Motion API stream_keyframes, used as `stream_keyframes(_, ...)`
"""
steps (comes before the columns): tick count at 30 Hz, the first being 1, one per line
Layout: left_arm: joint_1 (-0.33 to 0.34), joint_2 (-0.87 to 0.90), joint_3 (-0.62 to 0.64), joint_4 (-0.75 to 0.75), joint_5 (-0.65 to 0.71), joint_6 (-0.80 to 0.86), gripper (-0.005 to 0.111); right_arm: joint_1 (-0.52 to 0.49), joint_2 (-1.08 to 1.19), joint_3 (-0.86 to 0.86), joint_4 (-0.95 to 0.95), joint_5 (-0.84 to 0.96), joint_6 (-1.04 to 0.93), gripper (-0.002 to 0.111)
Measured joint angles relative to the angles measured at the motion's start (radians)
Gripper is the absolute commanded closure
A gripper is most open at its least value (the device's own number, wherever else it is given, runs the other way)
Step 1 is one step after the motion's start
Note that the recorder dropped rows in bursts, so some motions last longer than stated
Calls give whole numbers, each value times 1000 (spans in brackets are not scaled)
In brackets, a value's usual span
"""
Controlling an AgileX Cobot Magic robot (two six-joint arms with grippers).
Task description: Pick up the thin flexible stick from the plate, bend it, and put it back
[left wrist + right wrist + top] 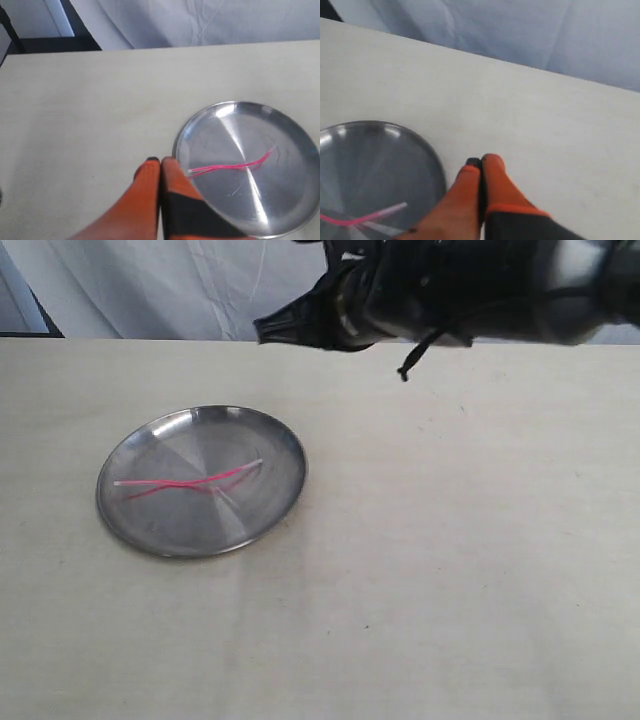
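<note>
The round steel plate [170, 440] sits on the table, left of centre. The thin pink stick [180, 482] lies across its middle, whitish at the ends, with a dimmer red reflection beside it. In the left wrist view my left gripper [160, 161] is shut and empty, its orange tips just outside the plate [280, 130] rim, near one end of the stick [230, 166]. In the right wrist view my right gripper [481, 161] is also shut and empty, above bare table beside the plate [380, 150], a short way from the stick [385, 211].
A dark arm [450, 290] crosses the top right of the exterior view, above the table's far edge. White cloth [150, 285] hangs behind the table. The beige tabletop [450, 540] stretches to the right and front of the plate.
</note>
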Motion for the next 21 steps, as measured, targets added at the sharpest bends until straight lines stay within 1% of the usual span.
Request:
stream_keyframes(4,0,-129,80,-25,-75,0,106,0,-132,0,229,192,-316,109)
stream_keyframes(7,0,-211,136,-42,-116,0,106,-2,-251,39,423,238,-538,109)
stream_keyframes(9,0,-250,171,-51,-125,0,106,0,-338,90,515,240,-615,109)
stream_keyframes(13,0,-306,226,-62,-129,0,106,0,-498,217,569,230,-661,109)
stream_keyframes(16,0,-321,252,-76,-132,0,106,0,-613,324,576,185,-666,109)
stream_keyframes(21,0,-323,276,-121,-117,0,106,0,-735,468,585,152,-668,109)
